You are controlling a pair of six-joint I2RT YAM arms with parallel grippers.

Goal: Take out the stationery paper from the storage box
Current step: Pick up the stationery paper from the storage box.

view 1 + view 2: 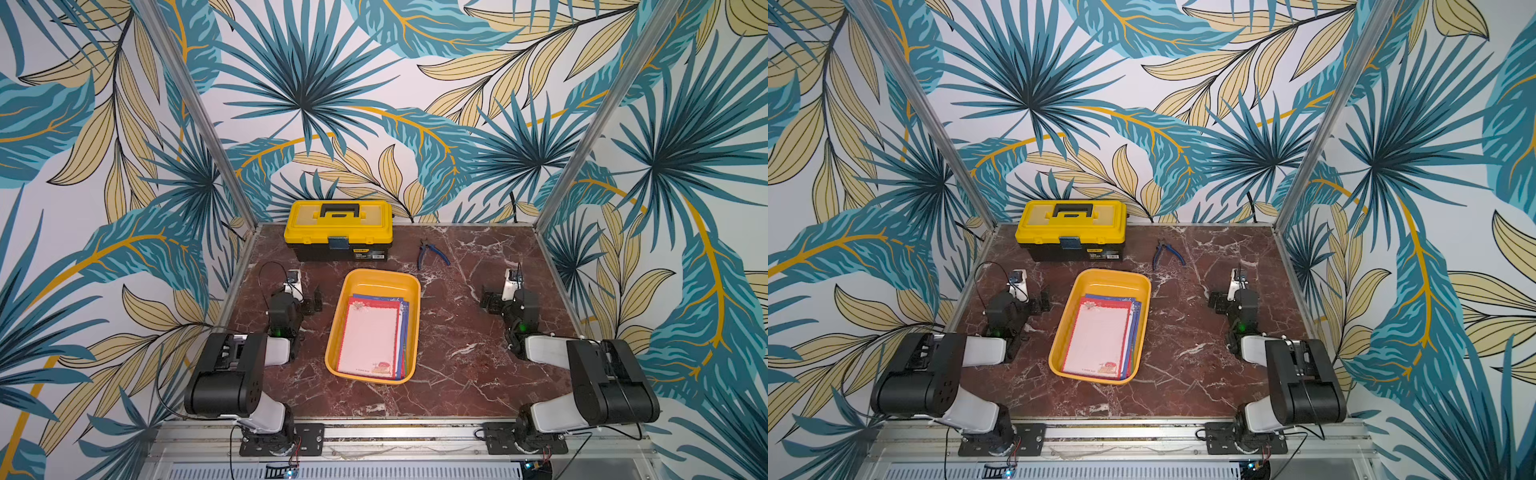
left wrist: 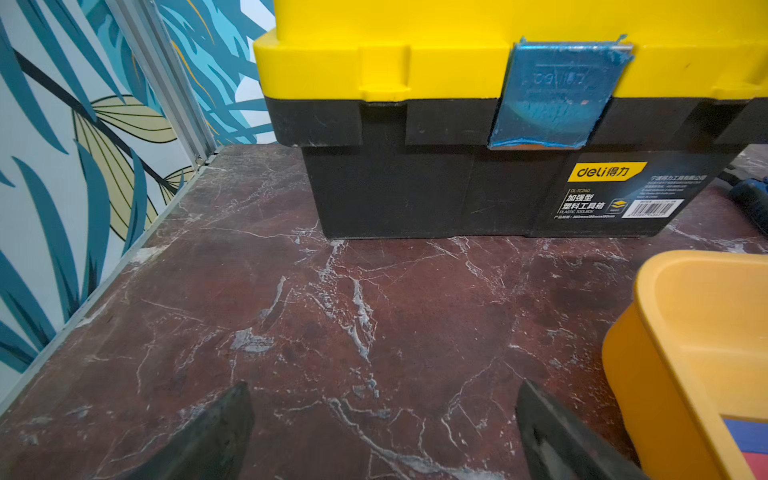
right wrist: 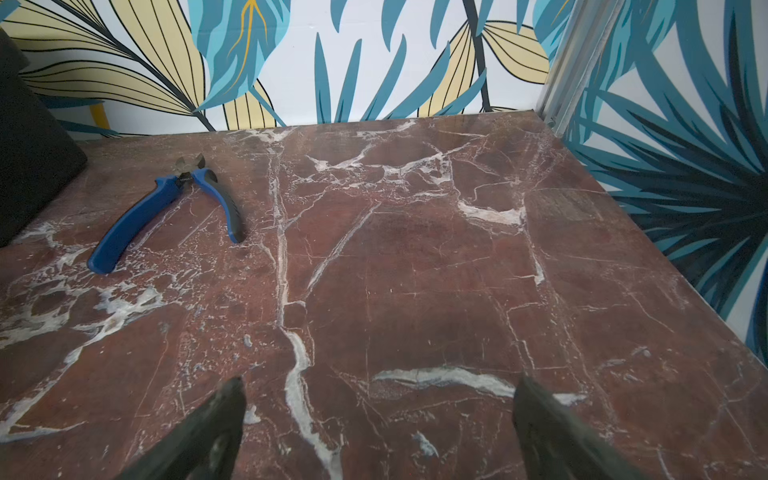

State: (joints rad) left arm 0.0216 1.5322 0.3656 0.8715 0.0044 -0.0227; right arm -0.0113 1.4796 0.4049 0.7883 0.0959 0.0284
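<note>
Nothing has been lifted yet, by our read. The stationery paper (image 1: 368, 340) lies flat as a fanned stack inside the storage box (image 1: 376, 275), toward its near end. The red-scalloped sheet is on top, blue edges show along one side, and the far part of the tray floor is bare. The box sits mid-surface (image 1: 457, 374) between the two arms, so either could reach it.

The left end effector (image 2: 384, 388) is spread wide and empty. It is low over the surface near the box's side, facing the yellow-lidded toolbox (image 2: 457, 124). The right end effector (image 3: 380, 384) is also wide and empty, well apart from the box. It faces bare marble, with the blue-handled pliers (image 3: 166, 212) off to one side.

Both arms are folded at their bases, which we think keeps the tray unobstructed. The toolbox and pliers look like distractors.

Thin sheets lying flat give little to pinch. We think the bare far end leaves room to get a finger under an edge.
</note>
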